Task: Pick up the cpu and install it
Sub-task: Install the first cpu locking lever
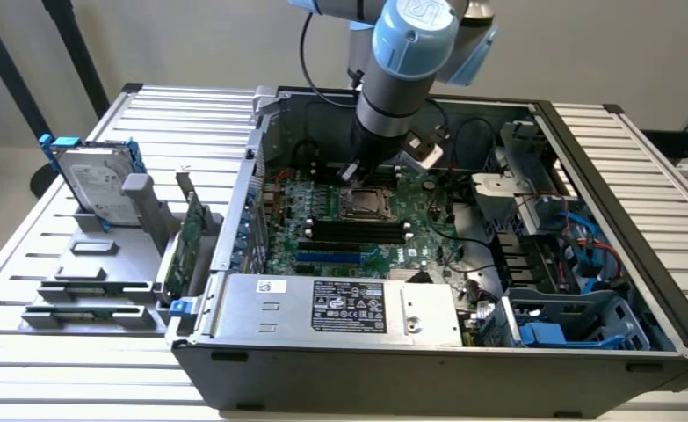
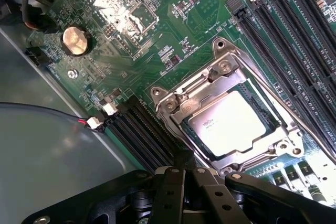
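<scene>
cpu (image 2: 227, 124) is sitting flat inside the one socket on the green motherboard (image 2: 173, 51), metal frame (image 2: 231, 80) around it, silver top facing up. one chip, one socket, that's it. the tool (image 2: 184, 169) hovers just beside the socket's edge, pinched fully closed with nothing in it, not touching the chip as far as i can see. one round coin battery (image 2: 76, 41) sits further off on the board, and black memory slots (image 2: 294, 40) run along both sides of the socket. from the exterior view the single arm (image 1: 405, 70) reaches down into the open pc case (image 1: 438, 369) on the slatted desk (image 1: 660, 167). one hard drive (image 1: 95, 186) with blue rails stands in a grey rack at the exterior view's left, and one silver power supply (image 1: 337, 308) with a black label sits at the case's near edge.
</scene>
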Robot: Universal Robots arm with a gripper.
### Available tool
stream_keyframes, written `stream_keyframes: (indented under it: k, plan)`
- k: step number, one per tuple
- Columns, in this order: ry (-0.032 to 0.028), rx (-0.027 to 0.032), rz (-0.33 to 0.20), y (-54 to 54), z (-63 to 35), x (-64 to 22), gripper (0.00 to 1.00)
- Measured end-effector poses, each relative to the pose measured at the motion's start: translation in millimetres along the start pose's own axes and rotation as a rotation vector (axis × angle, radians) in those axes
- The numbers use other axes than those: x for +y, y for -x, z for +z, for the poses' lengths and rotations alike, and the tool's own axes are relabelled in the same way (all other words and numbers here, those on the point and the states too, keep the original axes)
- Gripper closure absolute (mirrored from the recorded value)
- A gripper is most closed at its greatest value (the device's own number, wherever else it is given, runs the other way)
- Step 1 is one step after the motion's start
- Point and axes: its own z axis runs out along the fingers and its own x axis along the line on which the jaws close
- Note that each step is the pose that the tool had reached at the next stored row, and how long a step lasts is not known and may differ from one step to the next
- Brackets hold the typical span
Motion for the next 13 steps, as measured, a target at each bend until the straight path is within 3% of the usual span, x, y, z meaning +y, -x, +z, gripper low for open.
stream_keyframes:
  k: [13]
  plan:
    - [0.0047, 0.0003, 0.011, -4.1, -0.4, 4.8, 0.89]
